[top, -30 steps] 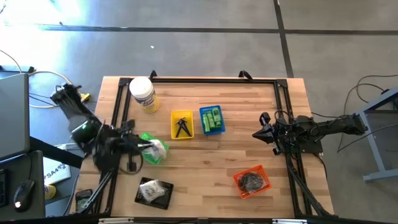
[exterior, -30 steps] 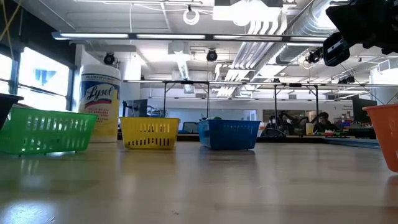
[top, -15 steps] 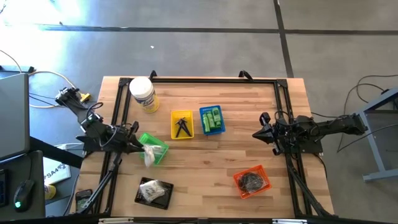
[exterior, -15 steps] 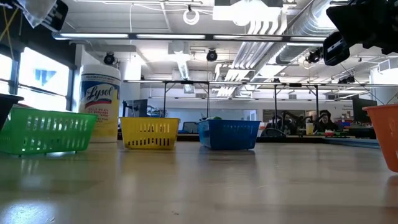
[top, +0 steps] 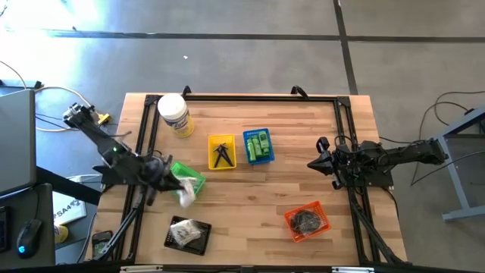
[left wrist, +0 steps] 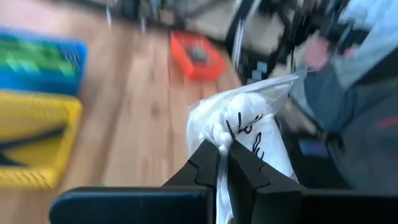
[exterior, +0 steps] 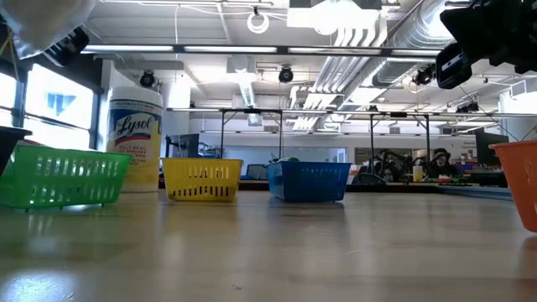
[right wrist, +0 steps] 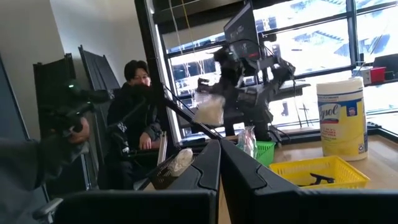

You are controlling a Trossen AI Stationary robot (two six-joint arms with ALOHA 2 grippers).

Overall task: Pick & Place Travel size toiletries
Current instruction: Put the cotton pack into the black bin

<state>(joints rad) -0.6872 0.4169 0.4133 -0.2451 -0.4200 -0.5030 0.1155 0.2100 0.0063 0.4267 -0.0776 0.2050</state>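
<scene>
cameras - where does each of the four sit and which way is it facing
High view: above the table, looking straight down; both arms show.
Low view: at tabletop height, looking level at the baskets; arm parts at the top.
Left wrist view: on the left arm, past the left gripper shut on a clear packet.
Right wrist view: on the right arm, past the shut right gripper, toward the left arm.
All four share the yellow basket.

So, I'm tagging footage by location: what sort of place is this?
Probably an open-plan lab or workshop: exposed ceiling ducts, a concrete floor around the wooden table, and a person seated by big windows.
</scene>
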